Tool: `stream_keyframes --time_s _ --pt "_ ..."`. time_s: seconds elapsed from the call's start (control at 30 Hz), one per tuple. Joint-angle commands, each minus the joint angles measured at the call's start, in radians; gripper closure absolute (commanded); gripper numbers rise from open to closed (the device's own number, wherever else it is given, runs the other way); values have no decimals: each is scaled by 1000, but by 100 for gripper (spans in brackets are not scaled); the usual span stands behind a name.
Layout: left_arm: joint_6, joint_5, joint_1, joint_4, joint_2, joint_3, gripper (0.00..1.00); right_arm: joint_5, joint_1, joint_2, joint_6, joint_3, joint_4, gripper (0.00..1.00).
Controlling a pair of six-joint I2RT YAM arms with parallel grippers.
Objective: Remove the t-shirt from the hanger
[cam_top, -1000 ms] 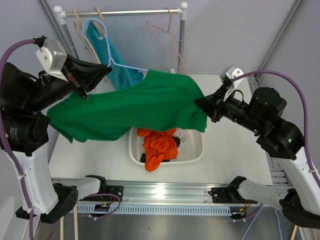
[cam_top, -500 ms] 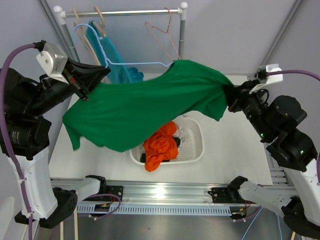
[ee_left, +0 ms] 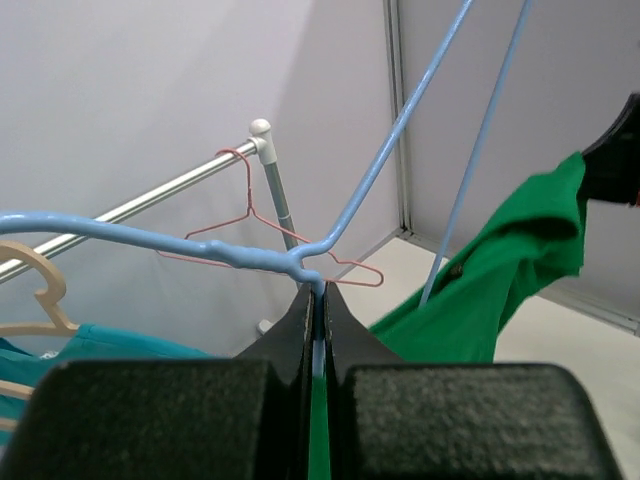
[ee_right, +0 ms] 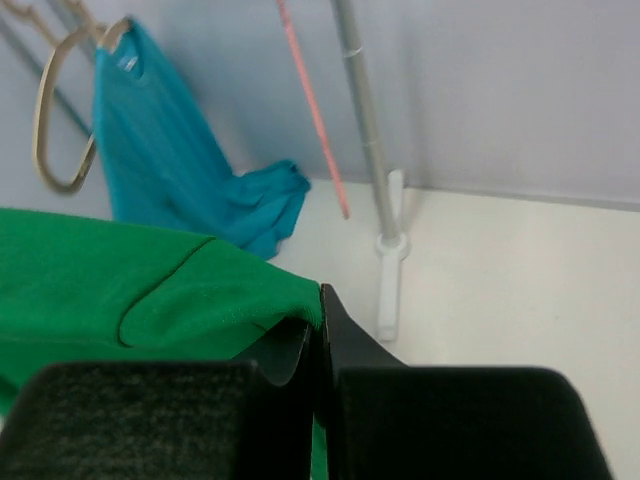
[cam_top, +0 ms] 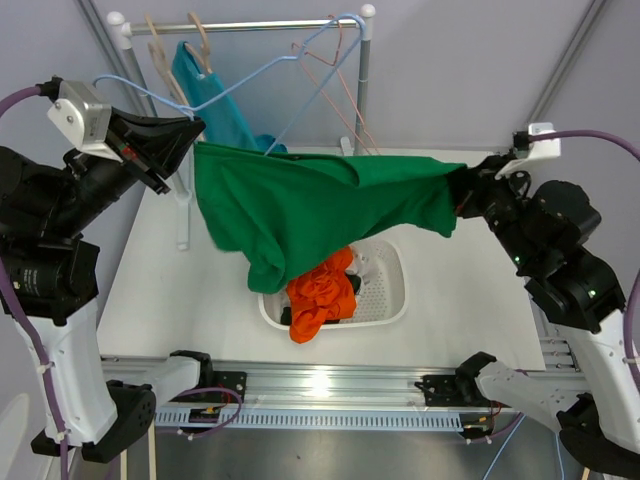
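Left hand (ee_left: 318,292) is clamped shut on the blue hanger (ee_left: 150,238) at its wire junction, anchoring it raised above the desk's (cam_top: 470,300) left edge. Right hand (cam_top: 463,190) is clamped on one edge of the green t-shirt (cam_top: 320,200) and holds it toward the right edge. These opposed grips appear intended to draw the fabric off the wire.

Below, a white basket (cam_top: 398,300) holding an orange garment (cam_top: 320,290) sits near the front edge.

The green t-shirt hangs in mid-air between both hands. It is stretched taut, with one end drooping toward the basket and its left end apparently caught at the hanger.

Beyond, a teal garment (cam_top: 205,90) hangs on the rail (cam_top: 260,25).
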Motion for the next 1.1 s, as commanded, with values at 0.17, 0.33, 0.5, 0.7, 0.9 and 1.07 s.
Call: stream_keyframes --time_s 0.17,0.33,0.5,0.7,0.9,1.07 --pt "-124 -29 20 133 54 86 99 -365 136 97 45 -114 173 100" --pt "-195 -4 18 189 61 71 99 -330 277 164 -20 -68 226 100" --pt "-202 -53 15 140 107 182 99 -265 274 201 -69 48 193 100" --pt "-232 -247 17 139 61 91 99 -284 265 287 -117 315 176 100" --pt "-241 -410 15 166 6 -49 99 -357 273 356 -170 406 340 100" --pt "-224 -463 15 182 -25 -147 99 -417 271 429 -209 495 481 100"
